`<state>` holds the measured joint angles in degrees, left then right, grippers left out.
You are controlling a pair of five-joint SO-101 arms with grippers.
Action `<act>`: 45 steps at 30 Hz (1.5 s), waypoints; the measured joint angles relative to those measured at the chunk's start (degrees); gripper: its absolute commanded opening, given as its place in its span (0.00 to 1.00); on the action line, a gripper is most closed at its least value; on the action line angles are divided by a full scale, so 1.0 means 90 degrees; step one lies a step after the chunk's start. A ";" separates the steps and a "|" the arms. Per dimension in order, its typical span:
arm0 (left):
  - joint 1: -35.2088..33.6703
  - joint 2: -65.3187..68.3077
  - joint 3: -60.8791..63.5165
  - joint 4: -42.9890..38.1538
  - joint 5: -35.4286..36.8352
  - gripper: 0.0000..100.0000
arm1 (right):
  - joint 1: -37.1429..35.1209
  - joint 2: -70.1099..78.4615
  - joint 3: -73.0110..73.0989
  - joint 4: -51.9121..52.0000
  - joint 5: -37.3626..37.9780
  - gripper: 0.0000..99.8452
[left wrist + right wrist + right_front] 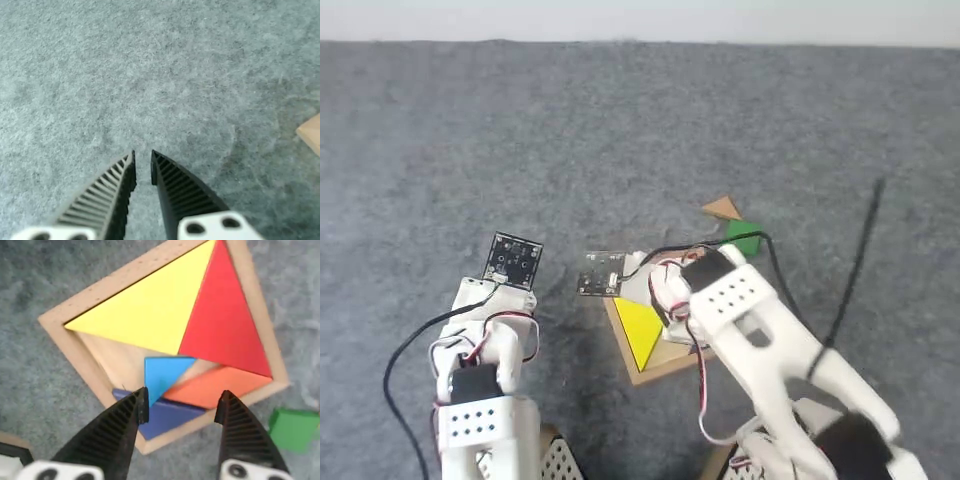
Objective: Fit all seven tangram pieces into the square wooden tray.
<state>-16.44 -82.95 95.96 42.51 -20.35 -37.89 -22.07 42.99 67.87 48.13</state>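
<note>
The right tool (182,402) is hovering released over the square wooden tray (82,365), jaws standing wide, one finger touching the small light-blue triangle (162,375). The large yellow triangle (145,315) and large red triangle (220,325) are lying seated, with an orange piece (220,385) and a dark-blue piece (165,417) along one rim. The light-blue triangle seems to be sitting askew over bare wood, so seating it is probably the step in hand, calling for a nudge or turn against its neighbours. The green square (292,427) and a tan wooden triangle (722,208) are lying on the grey counter (620,120) near the tray. The left tool (143,152) is hanging almost clenched, empty.
</note>
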 measured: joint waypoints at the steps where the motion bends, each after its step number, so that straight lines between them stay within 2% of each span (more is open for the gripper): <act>1: 0.0000 0.0000 0.0000 0.0000 0.0000 0.05 | 0.0000 -0.0186 0.0010 0.0127 0.0000 0.14; 6: 0.0000 0.0000 0.0000 0.0000 0.0000 0.05 | -0.0488 -0.0508 0.0010 0.0469 -0.0449 0.04; 10: 0.0000 0.0000 0.0000 0.0000 0.0000 0.05 | -0.0889 -0.0381 0.0283 0.0283 -0.0606 0.03; 17: 0.0000 0.0000 0.0000 0.0000 0.0000 0.05 | -0.0908 0.1016 0.0391 -0.0274 -0.0645 0.03; 24: 0.0000 0.0000 0.0000 0.0000 0.0000 0.05 | -0.0410 0.1563 0.0098 -0.0567 -0.0664 0.03; 30: 0.0000 0.0000 0.0000 0.0000 0.0000 0.05 | -0.0293 0.1612 -0.0166 -0.0938 -0.0684 0.03; 35: 0.0000 0.0000 0.0000 0.0000 0.0000 0.05 | -0.0303 0.1612 -0.0176 -0.1250 -0.1221 0.03; 45: 0.0000 0.0000 0.0000 0.0000 0.0000 0.05 | 0.0352 0.1582 -0.0606 -0.0879 -0.1397 0.03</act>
<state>-16.44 -82.95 95.96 42.51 -20.35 -34.73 -7.82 37.54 59.96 35.56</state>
